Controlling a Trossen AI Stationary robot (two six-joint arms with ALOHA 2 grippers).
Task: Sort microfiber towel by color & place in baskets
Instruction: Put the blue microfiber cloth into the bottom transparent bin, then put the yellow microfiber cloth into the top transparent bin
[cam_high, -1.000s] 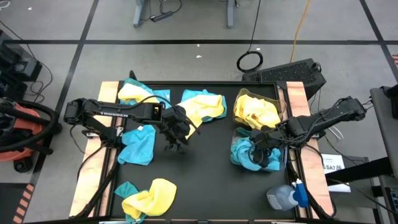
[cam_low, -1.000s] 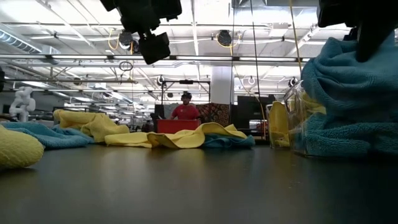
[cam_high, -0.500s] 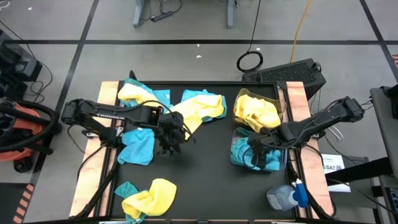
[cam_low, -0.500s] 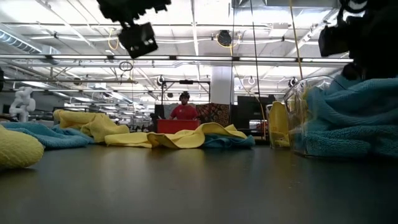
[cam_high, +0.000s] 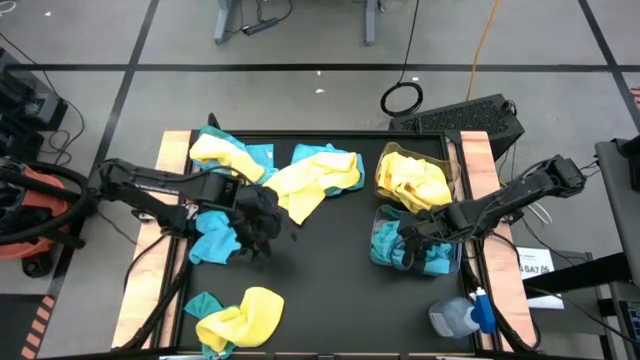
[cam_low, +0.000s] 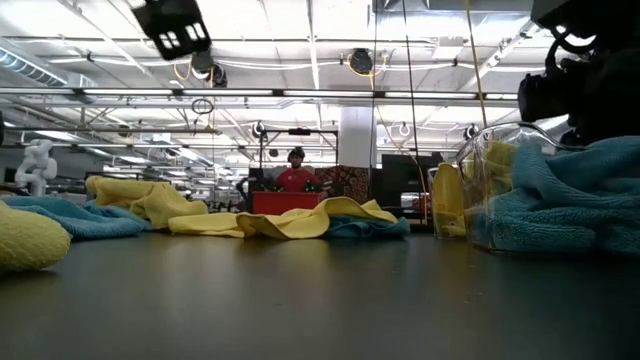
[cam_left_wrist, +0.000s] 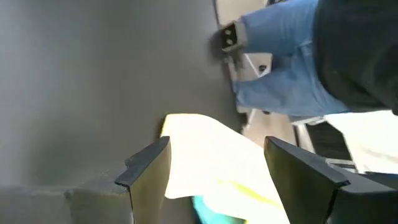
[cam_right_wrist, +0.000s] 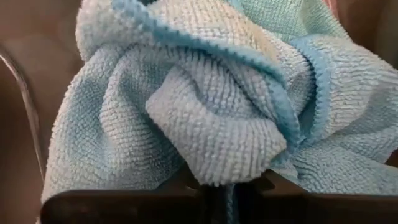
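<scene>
Teal-blue microfiber cloths (cam_high: 408, 250) fill the nearer clear plastic rectangular bin (cam_high: 378, 262) on the right of the black desk (cam_high: 330, 280); the farther clear bin (cam_high: 455, 170) holds bright yellow cloths (cam_high: 410, 180). The right gripper (cam_high: 412, 240) sits down in the teal pile, its fingers drawn nearly together against a fold of cloth, though no firm grasp shows. The left gripper (cam_high: 262, 232) hangs above the desk's left side beside a loose teal cloth (cam_high: 215, 238), its fingers (cam_left_wrist: 146, 168) spread wide and empty. More yellow and teal cloths (cam_high: 300, 175) lie scattered along the far edge, and another pair (cam_high: 240, 318) near the front.
</scene>
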